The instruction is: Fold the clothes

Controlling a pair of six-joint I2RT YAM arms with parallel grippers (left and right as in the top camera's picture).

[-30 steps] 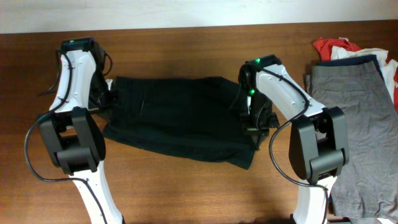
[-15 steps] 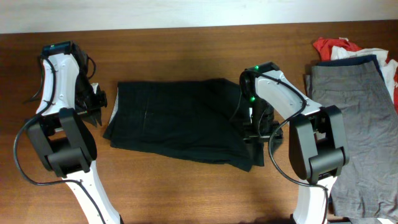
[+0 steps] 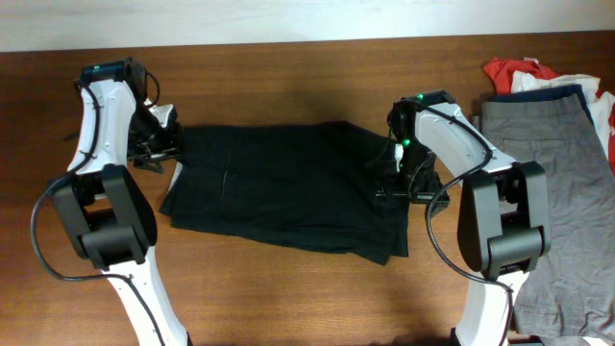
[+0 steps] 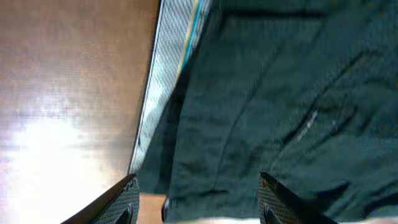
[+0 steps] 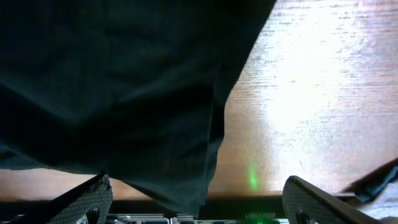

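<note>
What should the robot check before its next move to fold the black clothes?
1. Is the left gripper open over the black cloth garment's edge: ok.
2. Is the right gripper open over the opposite edge: ok.
3. Neither gripper pinching cloth yet: ok.
4. Garment lying smooth on the brown wooden table: not ok, its right side is creased.
5. Grey fabric pile apart from the garment: ok.
</note>
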